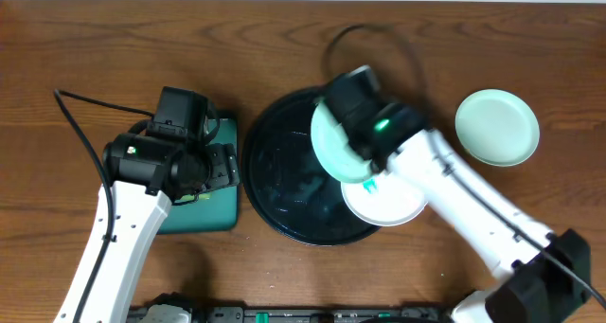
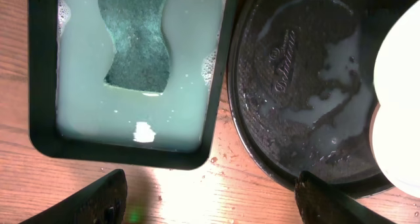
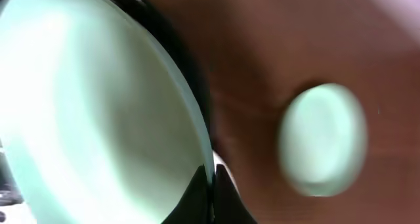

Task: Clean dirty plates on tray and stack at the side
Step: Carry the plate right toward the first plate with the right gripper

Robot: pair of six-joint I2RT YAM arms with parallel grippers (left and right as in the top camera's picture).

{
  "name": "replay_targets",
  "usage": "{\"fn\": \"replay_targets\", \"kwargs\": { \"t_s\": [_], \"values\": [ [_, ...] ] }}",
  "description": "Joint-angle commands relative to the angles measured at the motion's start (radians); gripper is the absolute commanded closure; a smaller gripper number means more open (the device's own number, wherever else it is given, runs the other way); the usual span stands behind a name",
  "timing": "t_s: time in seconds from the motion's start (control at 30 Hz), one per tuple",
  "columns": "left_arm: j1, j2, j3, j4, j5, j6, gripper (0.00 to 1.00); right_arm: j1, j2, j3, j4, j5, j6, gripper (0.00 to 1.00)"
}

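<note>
The large round black tray (image 1: 284, 171) sits mid-table, wet with smears; it also shows in the left wrist view (image 2: 295, 79). My right gripper (image 1: 365, 162) is shut on the rim of a mint green plate (image 1: 333, 148), held tilted above the tray; in the right wrist view the fingers (image 3: 211, 191) pinch that plate's edge (image 3: 98, 119). A white plate (image 1: 388, 202) lies on the tray's right rim. A second mint green plate (image 1: 497, 127) lies on the table at the right, and shows in the right wrist view (image 3: 321, 138). My left gripper (image 2: 210, 201) is open and empty above the table.
A teal rectangular tray (image 2: 131, 73) with soapy water and a green sponge (image 2: 136, 40) stands left of the black tray, under my left arm (image 1: 204, 205). A black cable (image 1: 369, 34) loops behind the right arm.
</note>
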Motion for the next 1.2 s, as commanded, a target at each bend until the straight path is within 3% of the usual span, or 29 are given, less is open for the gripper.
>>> {"fn": "replay_targets", "kwargs": {
  "t_s": [0.0, 0.23, 0.6, 0.9, 1.17],
  "values": [
    [-0.003, -0.003, 0.008, -0.003, -0.005, 0.001, 0.18, -0.142, -0.013, 0.011, 0.028, -0.439, 0.100, 0.99],
    [-0.003, -0.003, 0.008, -0.014, -0.005, 0.002, 0.18, -0.492, -0.013, 0.011, 0.070, -0.720, 0.169, 0.99],
    [-0.003, -0.003, 0.008, -0.013, -0.005, 0.002, 0.18, -0.957, 0.068, 0.011, 0.027, -0.731, 0.169, 0.99],
    [-0.003, -0.003, 0.008, -0.013, -0.005, 0.002, 0.18, -1.186, 0.263, 0.011, 0.019, -0.748, 0.169, 0.99],
    [-0.003, -0.003, 0.008, -0.010, -0.005, 0.002, 0.18, -1.247, 0.325, 0.011, 0.048, -0.803, 0.160, 0.99]
  ]
}}
